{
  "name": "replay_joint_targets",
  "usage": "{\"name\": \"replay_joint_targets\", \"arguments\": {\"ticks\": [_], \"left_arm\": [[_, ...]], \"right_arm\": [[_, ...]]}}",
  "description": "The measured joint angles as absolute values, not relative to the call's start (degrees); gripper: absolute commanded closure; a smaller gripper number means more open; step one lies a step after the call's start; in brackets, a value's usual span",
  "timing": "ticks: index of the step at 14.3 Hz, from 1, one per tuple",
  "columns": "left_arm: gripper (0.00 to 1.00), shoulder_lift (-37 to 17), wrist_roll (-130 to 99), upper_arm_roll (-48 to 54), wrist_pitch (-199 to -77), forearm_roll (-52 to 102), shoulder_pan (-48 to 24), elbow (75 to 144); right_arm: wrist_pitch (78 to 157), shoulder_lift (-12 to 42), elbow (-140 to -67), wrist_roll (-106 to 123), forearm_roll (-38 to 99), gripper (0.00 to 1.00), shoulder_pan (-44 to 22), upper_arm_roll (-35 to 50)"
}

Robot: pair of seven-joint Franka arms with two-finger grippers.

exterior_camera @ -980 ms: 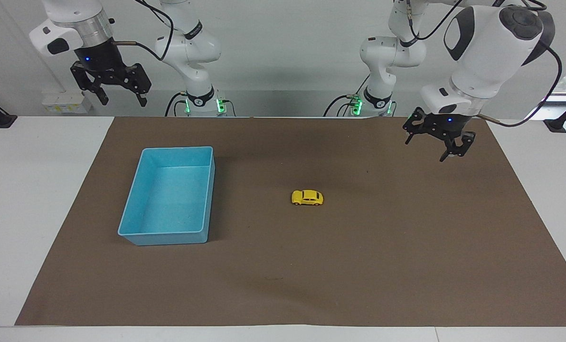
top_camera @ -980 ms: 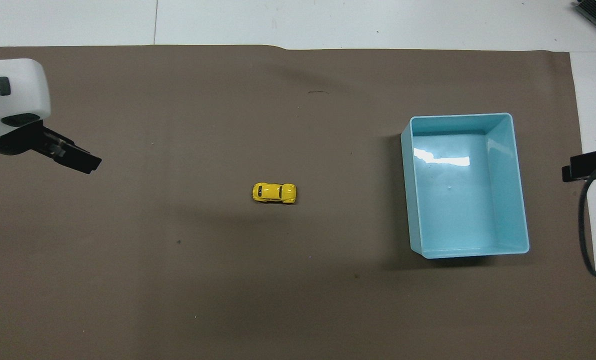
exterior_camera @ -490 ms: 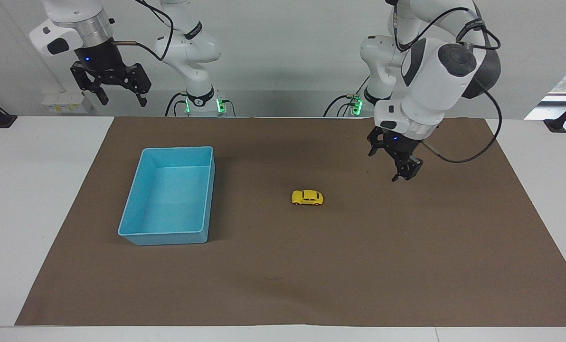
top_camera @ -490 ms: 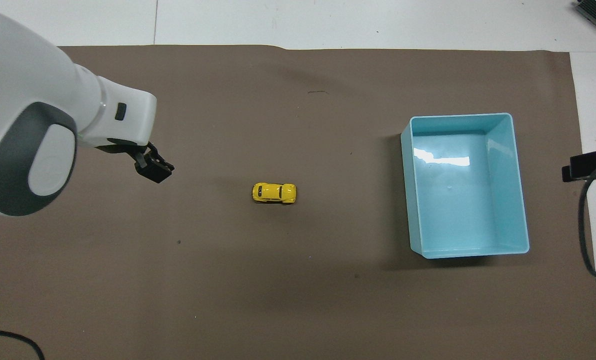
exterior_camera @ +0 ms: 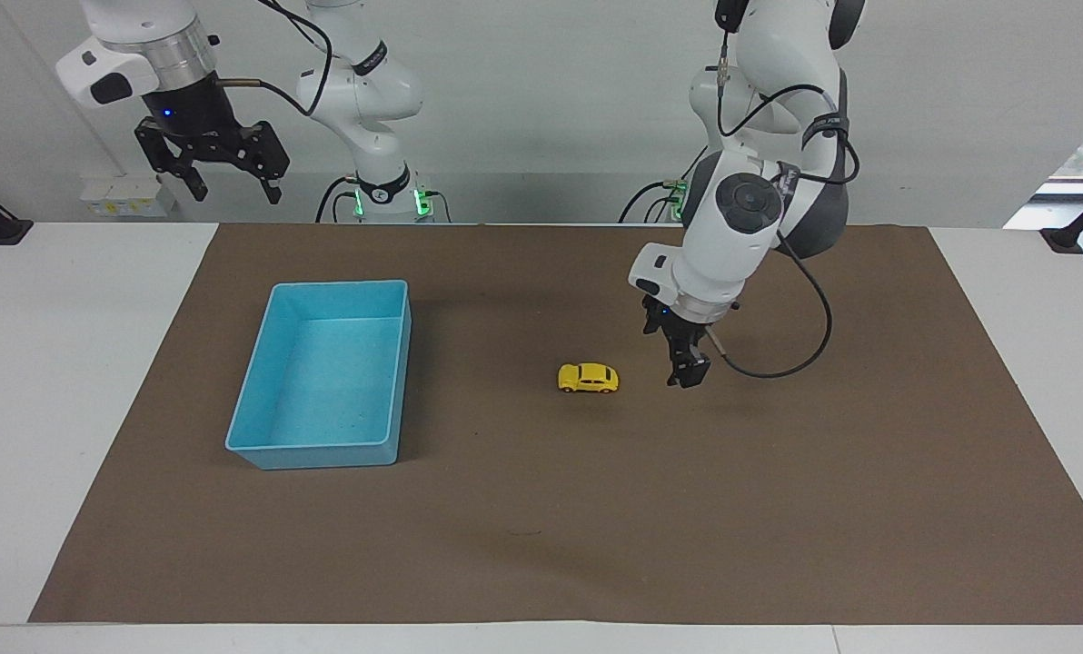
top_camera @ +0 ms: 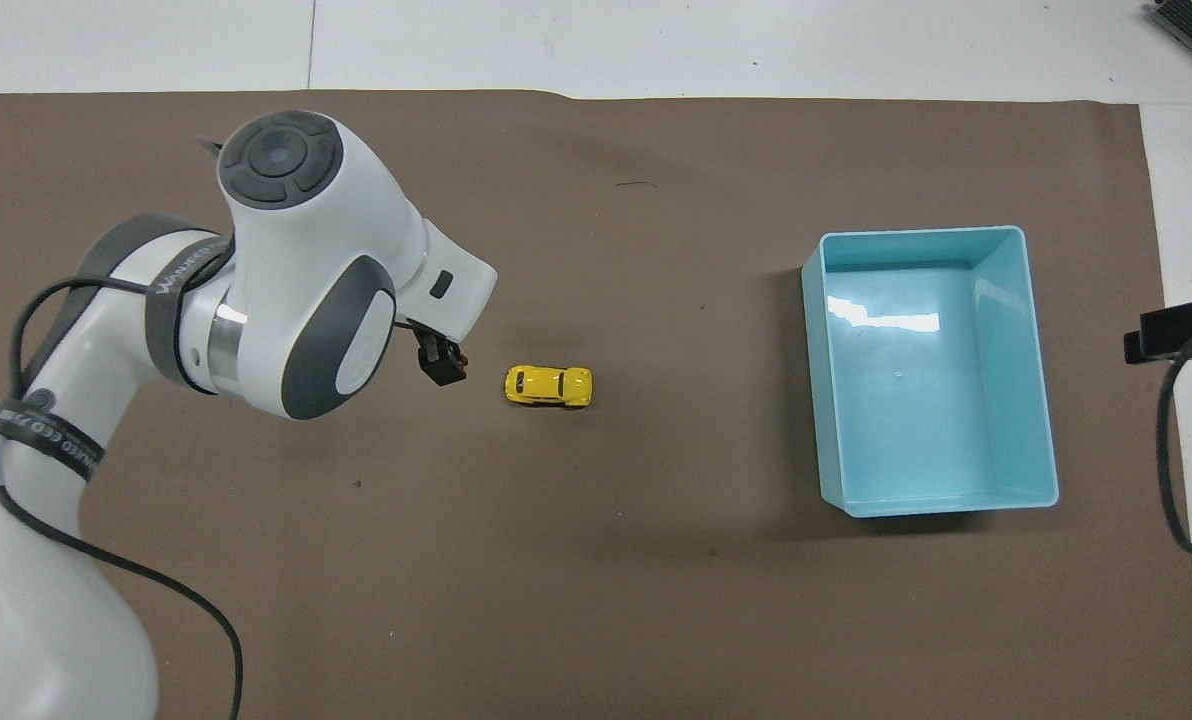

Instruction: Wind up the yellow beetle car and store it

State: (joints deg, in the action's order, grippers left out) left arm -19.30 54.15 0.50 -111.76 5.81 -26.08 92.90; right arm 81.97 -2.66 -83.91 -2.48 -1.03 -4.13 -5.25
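Yellow beetle car [exterior_camera: 588,378] sits on its wheels near the middle of the brown mat [exterior_camera: 778,509] in the facing view, untouched. My left gripper [exterior_camera: 688,375] hangs low just beside it, toward my left arm's end of the table, jaws spread and holding nothing. My right gripper [exterior_camera: 223,173] waits high over its own corner, jaws wide and bare. The blue bin [exterior_camera: 260,454] stands empty toward my right arm's end.

From overhead, my left gripper [top_camera: 444,365] is close to the car [top_camera: 548,386] but apart from it; the bin [top_camera: 1041,400] holds nothing. By my reckoning nothing is done yet: grasping, winding and storing all remain.
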Motion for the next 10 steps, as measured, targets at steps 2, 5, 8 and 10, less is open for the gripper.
{"name": "replay_joint_targets", "arguments": {"ticks": [2, 5, 8, 10], "left_arm": [[0.0, -19.5, 55.9, 0.5, -117.5, 5.8, -27.9, 96.6], [0.0, -20.1, 56.3, 0.4, -121.1, 5.7, -31.0, 99.1], [0.0, -22.0, 52.2, 0.4, -123.3, 0.9, -35.3, 99.8], [0.0, -24.3, 47.9, 0.4, -124.2, -1.4, -37.8, 100.0]], "right_arm": [[82.0, -2.7, -83.9, -2.5, -1.0, 0.0, -4.1, -5.2], [82.0, -2.7, -83.9, -2.5, -1.0, 0.0, -4.1, -5.2], [82.0, -2.7, -83.9, -2.5, -1.0, 0.0, -4.1, -5.2], [82.0, -2.7, -83.9, -2.5, -1.0, 0.0, -4.1, -5.2]]}}
